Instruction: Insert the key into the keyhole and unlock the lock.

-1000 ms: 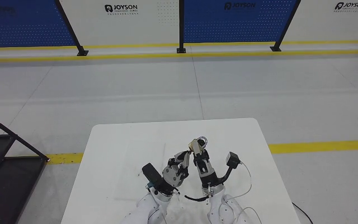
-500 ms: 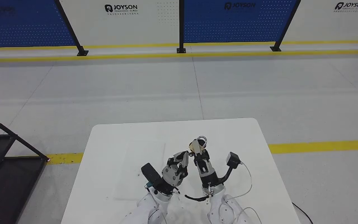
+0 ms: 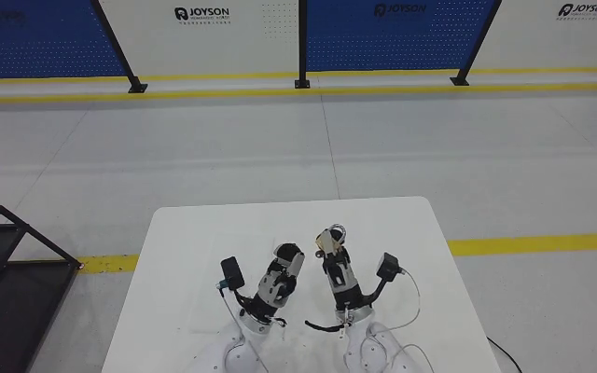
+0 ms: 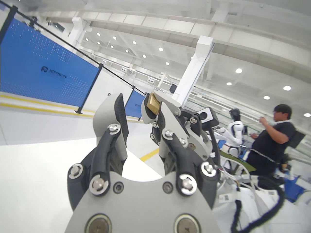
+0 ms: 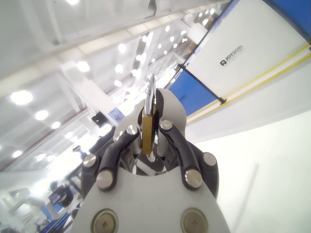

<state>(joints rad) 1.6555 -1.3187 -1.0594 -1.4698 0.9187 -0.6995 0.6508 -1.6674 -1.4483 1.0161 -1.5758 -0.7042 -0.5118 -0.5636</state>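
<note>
Both claws sit low in the top view, just under the middle of the frame, above the near part of the white table (image 3: 187, 242). The left gripper (image 3: 287, 254) is a bit left of centre. In its own wrist view we see its fingers (image 4: 120, 115) partly open with nothing between them.

Just to the right of it, close but not touching, the right gripper (image 3: 328, 247) is clamped tight on the lock (image 3: 326, 241), a small brass padlock held up off the tabletop. In the right wrist view the brass body (image 5: 147, 134) is edge-on in the middle of the frame, and the silver shackle (image 5: 150, 93) sticks out past the fingertips toward the upper middle. A silver bit (image 5: 151, 156) shows at the body's lower end, deep in the claw. We honestly can't tell what it is.

Past the table's far edge there's grey floor, then yellow floor lines (image 3: 233, 93). Blue and white fence panels (image 3: 392, 28) run along the top edge of the frame.
</note>
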